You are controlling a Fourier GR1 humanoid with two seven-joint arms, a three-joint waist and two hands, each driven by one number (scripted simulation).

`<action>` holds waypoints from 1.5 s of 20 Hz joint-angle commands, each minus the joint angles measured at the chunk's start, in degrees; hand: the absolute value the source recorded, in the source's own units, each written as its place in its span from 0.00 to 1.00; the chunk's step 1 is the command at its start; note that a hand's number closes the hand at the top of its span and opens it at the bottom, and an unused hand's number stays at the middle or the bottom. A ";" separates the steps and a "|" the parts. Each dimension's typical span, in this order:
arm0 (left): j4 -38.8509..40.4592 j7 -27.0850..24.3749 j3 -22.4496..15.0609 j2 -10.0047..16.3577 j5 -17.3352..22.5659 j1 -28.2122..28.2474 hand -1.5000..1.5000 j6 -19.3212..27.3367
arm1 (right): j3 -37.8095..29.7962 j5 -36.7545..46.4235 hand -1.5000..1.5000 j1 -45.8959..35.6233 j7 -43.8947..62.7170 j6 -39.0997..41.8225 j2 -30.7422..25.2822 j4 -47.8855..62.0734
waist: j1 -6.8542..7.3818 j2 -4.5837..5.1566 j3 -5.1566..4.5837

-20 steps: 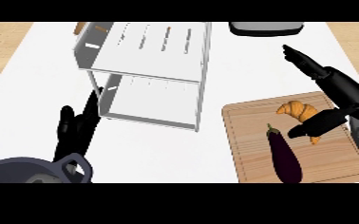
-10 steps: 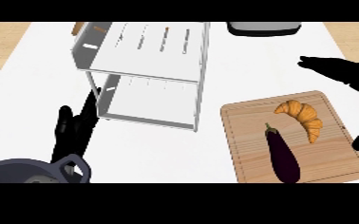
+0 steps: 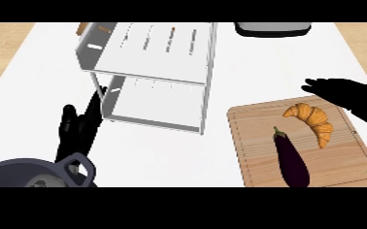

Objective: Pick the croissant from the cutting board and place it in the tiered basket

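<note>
The croissant (image 3: 312, 122) lies on the far right part of the cutting board (image 3: 251, 140), just beside the dark eggplant (image 3: 290, 157) and not yet lifted. The right hand (image 3: 342, 92) hovers at the board's far right corner, released, fingers stretched out leftward and holding nothing; that looks like a line-up for a grasp from the croissant's far side. The tiered basket (image 3: 154, 58) stands well apart to the left on the tabletop (image 3: 251, 68), both tiers open for the drop. The left hand (image 3: 77, 133) rests open, fingers up, near the pot (image 3: 32, 174). Compared with half a second ago, the right hand has come nearer the board, while the croissant has not moved.
</note>
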 commanded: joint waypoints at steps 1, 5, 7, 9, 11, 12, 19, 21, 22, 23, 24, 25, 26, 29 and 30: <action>5.27 -6.00 0.00 -1.89 -1.10 -2.26 0.50 -4.28 | 0.65 5.89 0.00 3.10 1.78 -4.78 4.95 -0.46 | 0.12 0.65 -0.71; 2.50 -3.91 -2.09 -2.68 -3.08 -1.66 0.50 -1.99 | 1.27 12.33 0.00 4.59 4.79 -7.15 5.25 -0.64 | 0.42 0.64 -0.70; -0.64 -3.22 -1.52 -1.87 -2.73 -0.24 0.50 -1.29 | 0.35 14.03 0.00 6.84 5.19 -7.63 4.82 1.25 | 0.43 0.55 -0.67; 1.59 -1.27 -1.10 -2.55 -1.80 -3.63 0.50 -2.39 | 1.78 15.08 0.00 6.06 7.74 -5.67 6.35 1.88 | 0.31 0.65 -0.70; 0.82 -0.40 -2.76 -4.09 -2.96 -2.74 0.50 -1.28 | 1.21 14.74 0.00 5.70 7.38 -4.58 8.10 3.28 | 0.44 0.62 -0.70; 4.16 0.21 2.05 -1.86 0.51 -7.67 0.50 -4.12 | 3.14 17.91 0.00 4.75 2.28 -7.70 9.41 9.23 | 0.66 0.87 -0.68; 0.37 -1.21 -0.41 -3.77 -3.42 -2.88 0.50 -2.75 | 0.43 21.59 0.00 4.33 -1.10 -7.92 12.50 13.44 | 0.75 0.63 -0.68; 3.15 -2.13 0.95 -2.76 -2.22 -4.47 0.50 -5.40 | -0.41 21.99 0.00 1.51 -1.21 -7.47 13.94 17.27 | 0.85 0.73 -0.69; 6.23 -2.07 1.51 -4.39 -3.08 -6.15 0.50 -3.77 | 1.48 24.83 0.00 2.63 -1.65 -9.92 16.40 18.81 | 0.69 0.75 -0.69; 1.86 -1.81 -0.11 -4.27 -3.37 -3.70 0.50 -3.03 | 0.64 24.96 0.00 3.79 -0.14 -10.64 16.36 19.08 | 0.74 0.67 -0.68; 4.48 -2.23 1.49 -2.82 -2.65 -5.39 0.50 -5.22 | -0.84 24.27 0.00 1.85 -3.44 -9.11 15.06 21.42 | 0.71 0.73 -0.69; 2.84 -0.49 0.21 -4.75 -3.31 -5.11 0.50 -2.88 | -0.25 24.84 0.00 1.39 -2.42 -7.98 16.16 21.74 | 0.76 0.69 -0.69; 4.78 -2.54 2.30 -2.81 -1.74 -4.64 0.50 -5.84 | 0.51 26.53 0.00 3.86 -2.40 -9.75 16.73 20.75 | 0.55 0.67 -0.70; 5.72 -5.10 0.24 -4.50 -3.57 -3.85 0.50 -4.81 | 0.18 27.86 0.00 5.07 -6.70 -13.34 17.71 24.99 | 0.41 0.71 -0.69; 3.90 -3.02 1.55 -3.87 -2.11 -4.30 0.50 -5.24 | -0.11 28.73 0.00 1.65 -7.63 -12.84 18.92 29.16 | 0.87 0.73 -0.68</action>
